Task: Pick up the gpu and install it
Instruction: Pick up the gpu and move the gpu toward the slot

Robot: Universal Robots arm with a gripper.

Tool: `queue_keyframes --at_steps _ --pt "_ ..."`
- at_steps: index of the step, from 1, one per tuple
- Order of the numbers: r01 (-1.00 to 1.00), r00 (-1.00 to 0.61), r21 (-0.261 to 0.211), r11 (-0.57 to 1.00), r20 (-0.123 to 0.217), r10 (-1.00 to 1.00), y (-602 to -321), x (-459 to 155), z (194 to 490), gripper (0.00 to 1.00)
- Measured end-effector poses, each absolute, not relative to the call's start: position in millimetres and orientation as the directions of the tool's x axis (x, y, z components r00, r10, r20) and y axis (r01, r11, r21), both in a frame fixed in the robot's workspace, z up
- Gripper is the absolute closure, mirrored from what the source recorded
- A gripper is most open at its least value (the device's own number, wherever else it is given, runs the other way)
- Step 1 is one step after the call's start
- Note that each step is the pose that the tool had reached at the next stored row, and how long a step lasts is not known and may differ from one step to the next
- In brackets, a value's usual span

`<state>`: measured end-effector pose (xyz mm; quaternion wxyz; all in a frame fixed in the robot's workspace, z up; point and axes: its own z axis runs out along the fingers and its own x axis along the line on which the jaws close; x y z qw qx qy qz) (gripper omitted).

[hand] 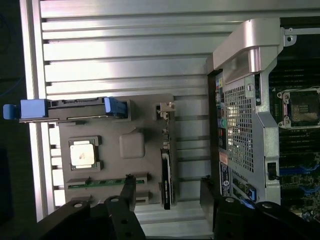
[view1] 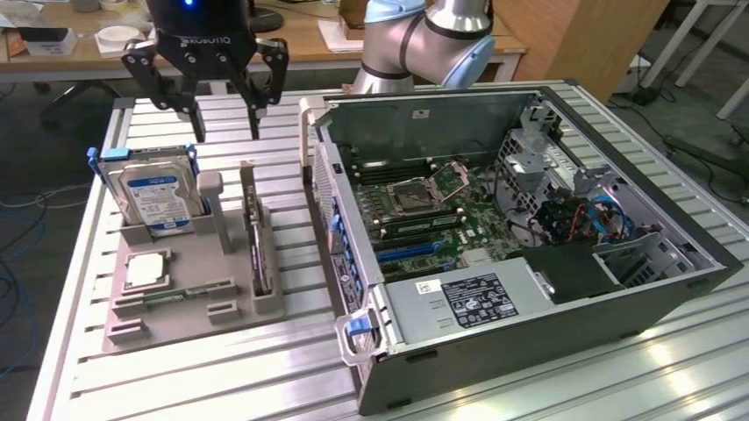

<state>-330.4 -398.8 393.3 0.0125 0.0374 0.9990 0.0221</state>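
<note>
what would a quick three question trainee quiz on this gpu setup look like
1. True or false: the gripper holds the gpu.
2. Where is the gpu? A in the computer case; B on edge in the grey tray; C flat on the table.
3. Fill in: the tray also holds an upright ____ with a blue label.
Key: 1 false, the gripper is open and empty; 2 B; 3 hard drive.

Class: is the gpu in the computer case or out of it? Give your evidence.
Out. The gpu stands on edge in a slot of the grey tray, beside the open case.
</note>
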Motion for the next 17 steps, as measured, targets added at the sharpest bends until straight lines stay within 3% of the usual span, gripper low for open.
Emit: queue_keyframes --at_steps 1,2,17 --pt "0.074 -0.997 0.045 0.996 -0.023 0.075 -398.9 -330.4 393.3 0.42" --pt "0.074 -0.997 0.045 0.996 -0.023 0.075 -398.9 -330.4 393.3 0.35" --pt "0.036 -0.999 0.045 0.998 -0.024 0.037 -402.8 -331.0 383.7 0.35"
